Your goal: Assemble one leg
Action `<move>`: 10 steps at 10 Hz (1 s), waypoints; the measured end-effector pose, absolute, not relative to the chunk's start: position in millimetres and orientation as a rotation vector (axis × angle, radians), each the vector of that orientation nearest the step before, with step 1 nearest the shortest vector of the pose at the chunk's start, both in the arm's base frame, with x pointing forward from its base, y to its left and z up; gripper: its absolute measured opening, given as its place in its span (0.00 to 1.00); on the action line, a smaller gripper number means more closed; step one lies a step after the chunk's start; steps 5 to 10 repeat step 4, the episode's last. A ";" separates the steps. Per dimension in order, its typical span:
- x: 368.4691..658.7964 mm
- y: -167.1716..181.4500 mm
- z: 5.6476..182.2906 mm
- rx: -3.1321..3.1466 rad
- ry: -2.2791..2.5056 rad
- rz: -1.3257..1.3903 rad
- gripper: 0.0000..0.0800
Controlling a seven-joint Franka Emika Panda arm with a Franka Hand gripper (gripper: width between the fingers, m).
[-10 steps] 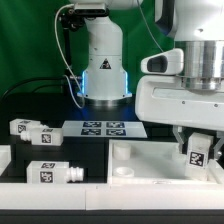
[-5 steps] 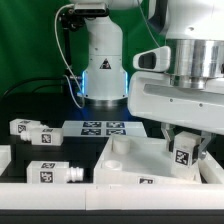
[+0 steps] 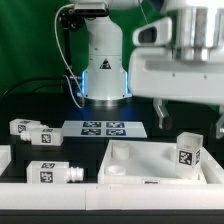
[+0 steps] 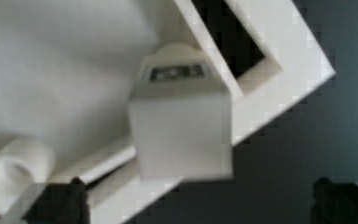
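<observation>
At the exterior view's far left, three white legs lay on their sides on the dark table: two legs (image 3: 28,129) farther back, each showing a black-and-white tag on its end, and a third leg (image 3: 52,172) nearer the camera, close to the white front rail (image 3: 40,200).

Behind them, at the centre, the marker board (image 3: 104,128) lay flat in front of the arm's white base (image 3: 104,70), where a blue light glowed.

Toward the exterior view's right, the wide flat white panel (image 3: 140,160) rested on the table, a round socket (image 3: 118,172) visible at its near left corner. A fourth leg (image 3: 190,151) stood upright at the panel's right end, a tag facing the camera; whether it sat in a socket could not be told.

Above it, the arm's large white head (image 3: 185,60) hung clear of the leg, with open space between them in the exterior view.

The wrist view looked down on that upright leg (image 4: 176,120), its tag blurred, standing against the panel's raised rim (image 4: 274,90). The gripper (image 4: 208,198) was spread wide, its two dark fingertips (image 4: 60,195) showing well apart on either side of the leg and touching nothing.
</observation>
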State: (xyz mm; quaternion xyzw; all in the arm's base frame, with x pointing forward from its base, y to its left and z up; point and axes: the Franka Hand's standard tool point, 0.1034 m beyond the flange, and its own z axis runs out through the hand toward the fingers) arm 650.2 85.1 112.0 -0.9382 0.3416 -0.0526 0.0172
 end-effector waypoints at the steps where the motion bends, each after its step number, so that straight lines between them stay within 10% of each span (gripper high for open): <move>1: 653.0 78.3 119.7 -2.921 1.039 -0.167 0.81; 10: 657.2 74.6 122.8 -2.920 1.033 -0.176 0.81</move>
